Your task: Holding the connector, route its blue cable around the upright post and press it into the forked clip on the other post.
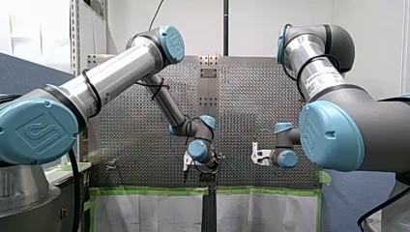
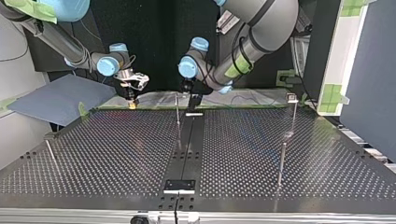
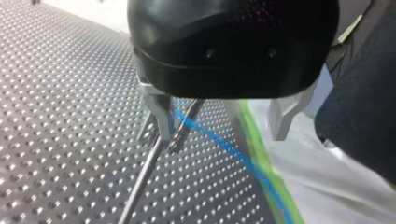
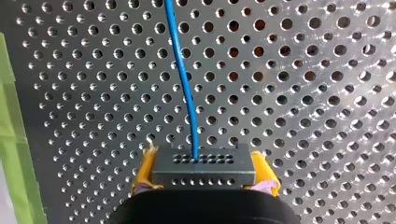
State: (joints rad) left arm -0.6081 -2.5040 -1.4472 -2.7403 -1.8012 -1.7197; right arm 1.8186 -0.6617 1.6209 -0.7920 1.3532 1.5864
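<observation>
Your right gripper (image 4: 204,173) is pinching the connector (image 4: 203,163), its blue cable (image 4: 184,84) running ahead; your left gripper (image 3: 222,135) is hanging spread beside a post (image 3: 142,182).

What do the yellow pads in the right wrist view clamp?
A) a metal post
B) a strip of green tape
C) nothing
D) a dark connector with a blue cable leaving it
D: my right gripper is shut on the connector, with the blue cable running out ahead of it.
</observation>
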